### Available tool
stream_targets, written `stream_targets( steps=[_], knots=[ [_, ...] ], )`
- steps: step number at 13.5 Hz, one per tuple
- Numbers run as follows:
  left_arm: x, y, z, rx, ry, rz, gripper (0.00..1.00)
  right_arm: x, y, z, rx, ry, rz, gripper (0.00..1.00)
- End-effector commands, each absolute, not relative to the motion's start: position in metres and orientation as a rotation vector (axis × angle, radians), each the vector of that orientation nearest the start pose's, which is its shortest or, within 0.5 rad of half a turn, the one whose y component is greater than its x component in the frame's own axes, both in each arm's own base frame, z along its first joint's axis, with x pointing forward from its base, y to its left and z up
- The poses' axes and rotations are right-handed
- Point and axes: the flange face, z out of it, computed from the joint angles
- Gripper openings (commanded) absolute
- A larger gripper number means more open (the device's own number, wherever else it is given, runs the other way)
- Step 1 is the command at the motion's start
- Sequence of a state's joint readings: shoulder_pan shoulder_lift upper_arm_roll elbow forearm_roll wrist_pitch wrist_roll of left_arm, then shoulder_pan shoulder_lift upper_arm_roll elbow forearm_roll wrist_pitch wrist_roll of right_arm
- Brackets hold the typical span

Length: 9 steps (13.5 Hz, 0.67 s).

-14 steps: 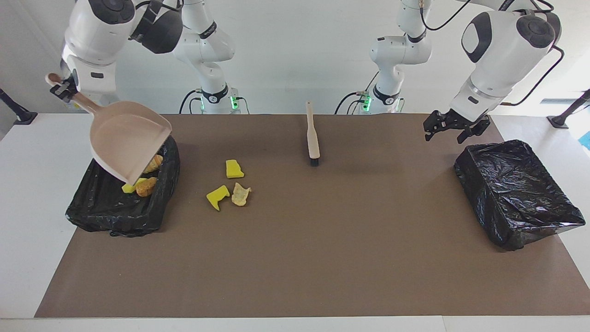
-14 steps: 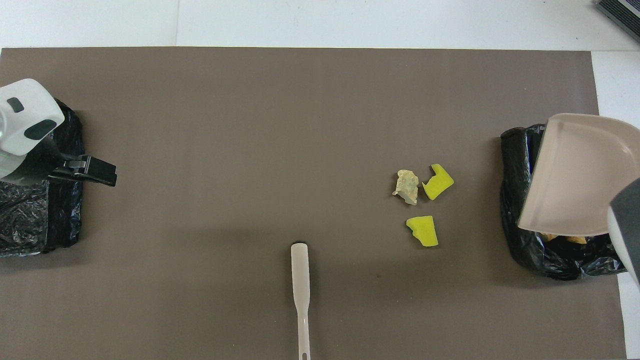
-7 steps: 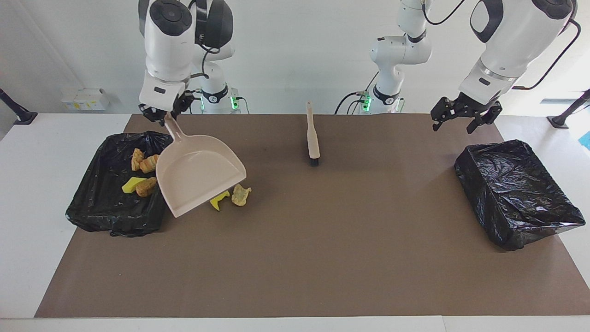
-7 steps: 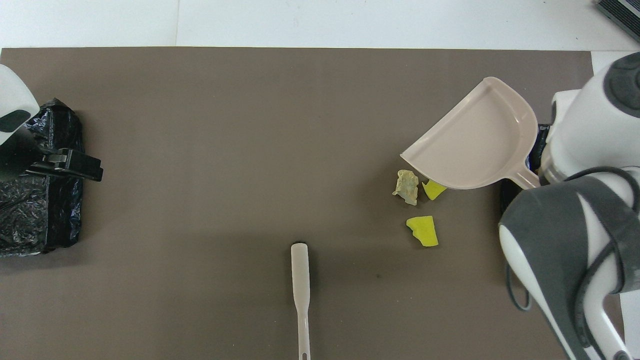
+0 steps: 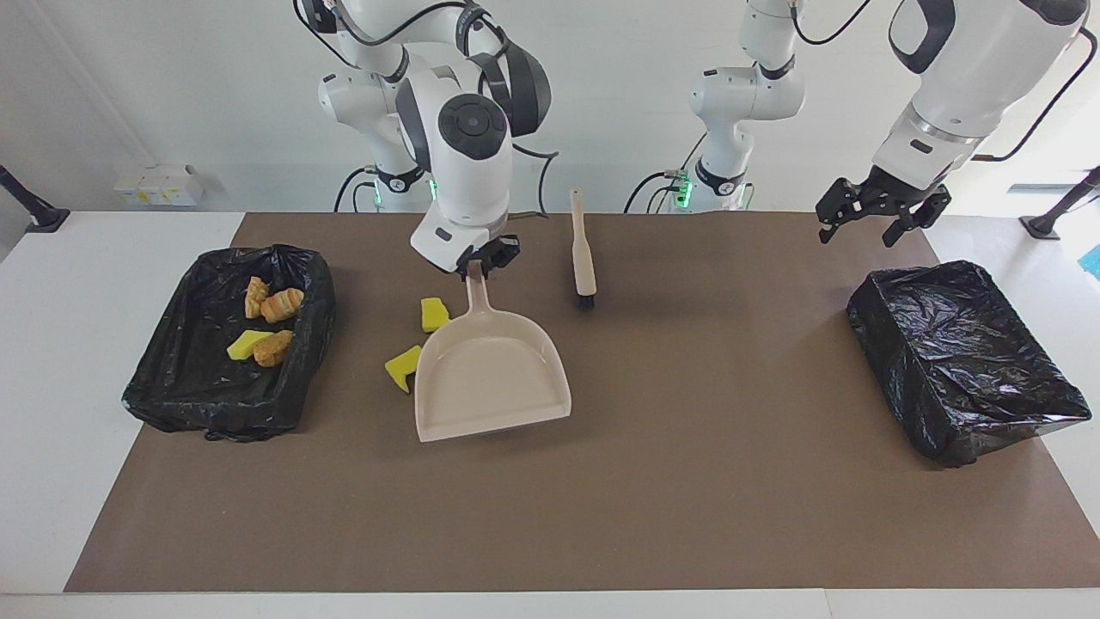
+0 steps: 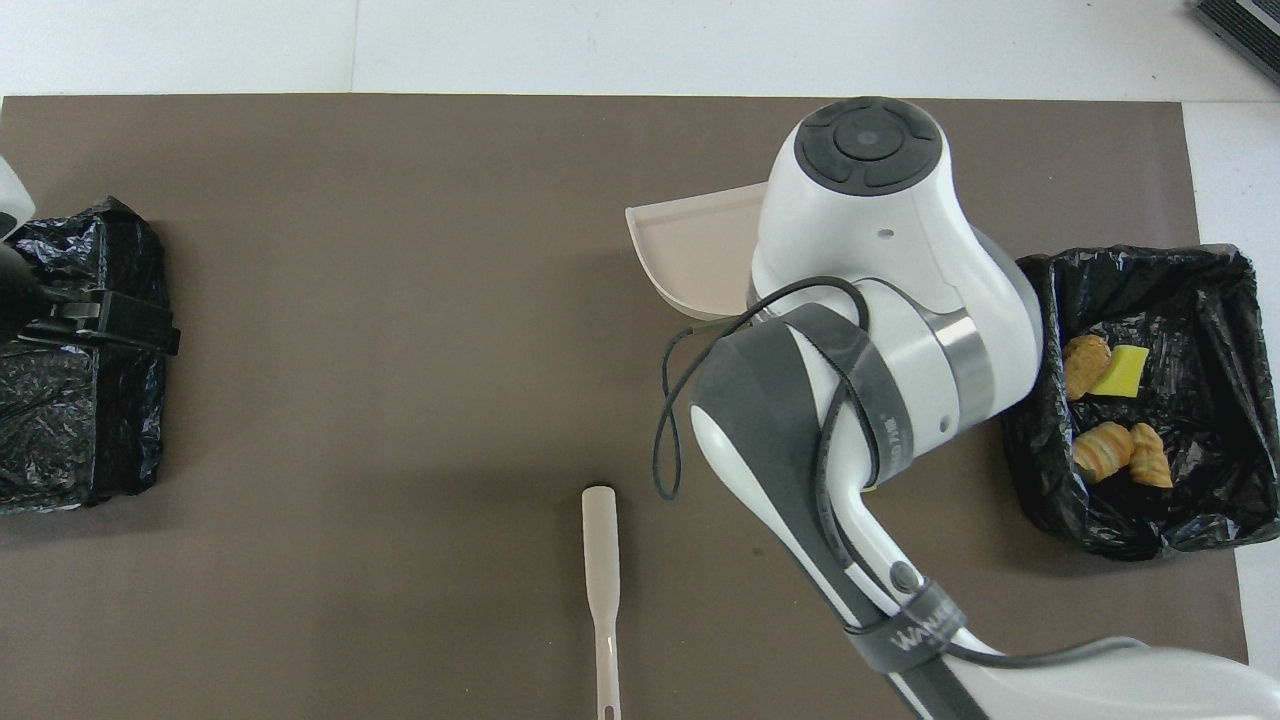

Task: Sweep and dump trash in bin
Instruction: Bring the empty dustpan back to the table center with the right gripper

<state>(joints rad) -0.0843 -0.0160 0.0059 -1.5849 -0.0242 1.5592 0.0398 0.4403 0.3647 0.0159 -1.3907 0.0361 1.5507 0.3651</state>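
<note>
My right gripper is shut on the handle of the beige dustpan, held well above the mat with its lip pointing away from the robots. Two yellow trash scraps lie beside the pan, toward the right arm's end; a third scrap is hidden by the pan. The black-lined bin at that end holds several scraps, also seen in the overhead view. There my right arm covers most of the dustpan. My left gripper hangs open and empty in the air.
The beige brush lies on the brown mat near the robots, bristles away from them; its handle shows in the overhead view. A second black-lined bin stands at the left arm's end, with my left gripper over its edge.
My right arm swung the dustpan from tipped over the bin back across the mat, past the loose scraps, and levelled it. One tan scrap is now hidden. My left gripper rose slightly.
</note>
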Motion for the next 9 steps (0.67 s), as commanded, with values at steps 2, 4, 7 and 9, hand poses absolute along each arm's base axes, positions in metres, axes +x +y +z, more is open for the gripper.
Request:
stream_targets(
  steps=[2,4,7,9],
  knots=[
    [0.545,-0.045,0.633,-3.153,0.192,-0.007,1.0,0.596,0.374,0.44,-3.083,0.127,0.246,0.0],
    [0.549,-0.05,0.634,-3.16,0.201,-0.062,1.0,0.594,0.413,0.413,-3.051,0.163,0.18,0.0],
    [0.554,-0.05,0.632,-3.171,0.193,-0.089,1.0,0.58,0.441,0.395,-3.049,0.107,0.156,0.0],
    [0.553,-0.051,0.631,-3.172,0.198,-0.086,1.0,0.576,0.444,0.382,-3.061,0.088,0.164,0.0]
  ],
)
